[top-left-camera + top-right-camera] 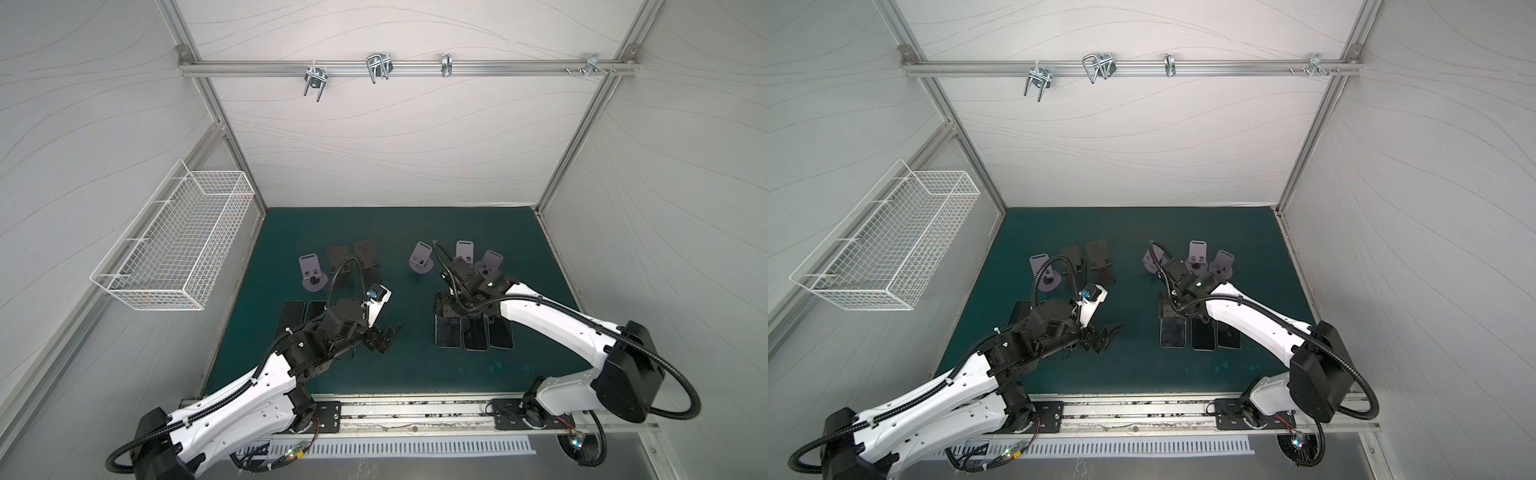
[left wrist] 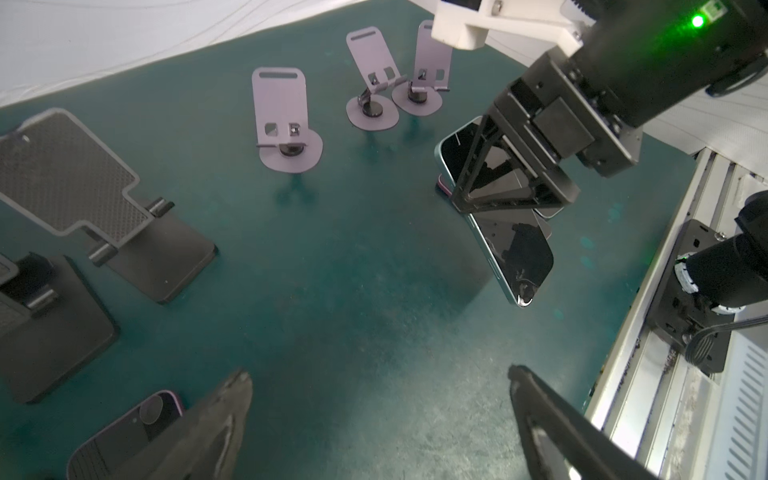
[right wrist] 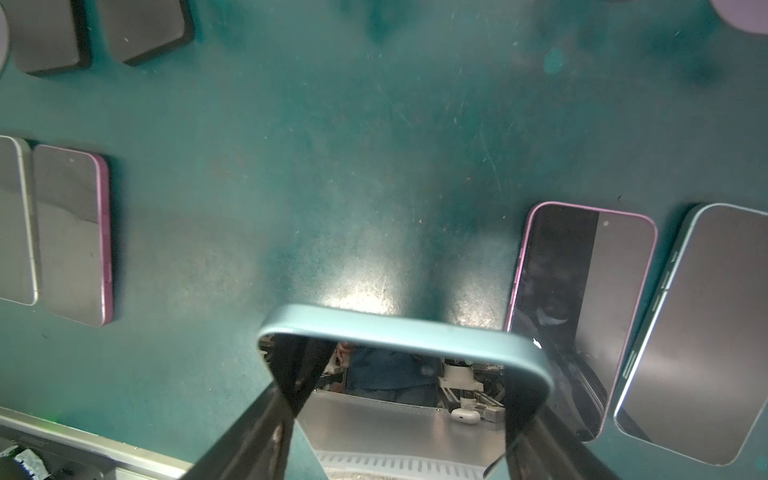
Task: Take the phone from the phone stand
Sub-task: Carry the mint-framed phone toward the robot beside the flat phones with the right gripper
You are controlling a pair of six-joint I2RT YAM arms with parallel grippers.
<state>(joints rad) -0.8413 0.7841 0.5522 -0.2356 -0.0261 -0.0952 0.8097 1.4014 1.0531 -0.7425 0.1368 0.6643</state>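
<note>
Closest up is the light blue phone (image 3: 405,332), wedged between the two fingers of the right claw (image 3: 407,386). The claw is clamped across the phone's width, so it's definitely gripping it. In the left wrist view the phone is tilted under that claw with its dark screen facing up. The low end looks like it's off the green tabletop (image 1: 374,232), but I honestly can't tell if it's touching. It sits just beside a pink-edged phone (image 3: 582,316) lying flat, and a second blue phone (image 3: 702,332) lies flat on the far side of the pink one. The lilac stands (image 1: 422,259) are a bit further back on the tabletop, near the claw but not touching the held phone. On the other side, the left claw (image 1: 384,336) hangs over a bare patch of tabletop with its jaws spread wide and nothing between them. The dark stands (image 2: 75,178) and two more flat phones (image 3: 70,232) are off to its side.
</note>
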